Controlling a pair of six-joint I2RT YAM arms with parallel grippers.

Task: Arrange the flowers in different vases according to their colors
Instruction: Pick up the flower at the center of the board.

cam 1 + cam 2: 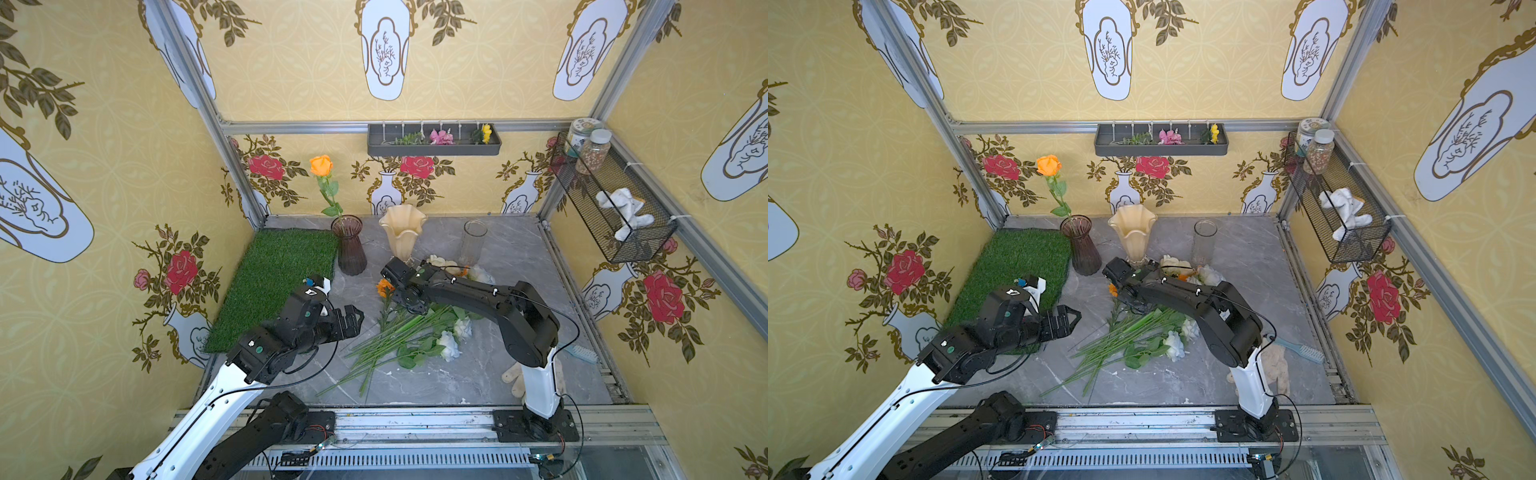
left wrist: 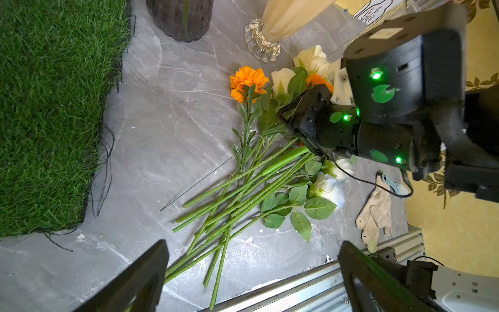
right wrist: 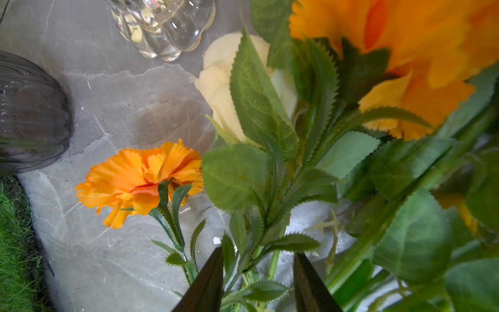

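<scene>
The right gripper (image 3: pixel 258 252) is set part-open astride a serrated-leaved marigold stem (image 3: pixel 266 224) in the flower pile on the marble table (image 3: pixel 121 108). The left gripper (image 2: pixel 252 243) is held wide open and empty. That stem alone should be pinched, clear of the cream rose (image 3: pixel 221 89), for the dark purple vase (image 1: pixel 351 249).

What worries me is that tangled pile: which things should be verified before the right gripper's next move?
1. Right gripper open over the pile: ok, jaws stand apart in the right wrist view.
2. Single stem between its jaws: cannot tell, leafy stems overlap there.
3. Orange marigold stem free of the pile: not ok, it runs among other stems.
4. Left gripper open, holding nothing: ok.
5. Dark purple vase upright, holding one orange rose: ok.
6. Cream vase and clear cylinder upright, no stems showing: ok.
</scene>
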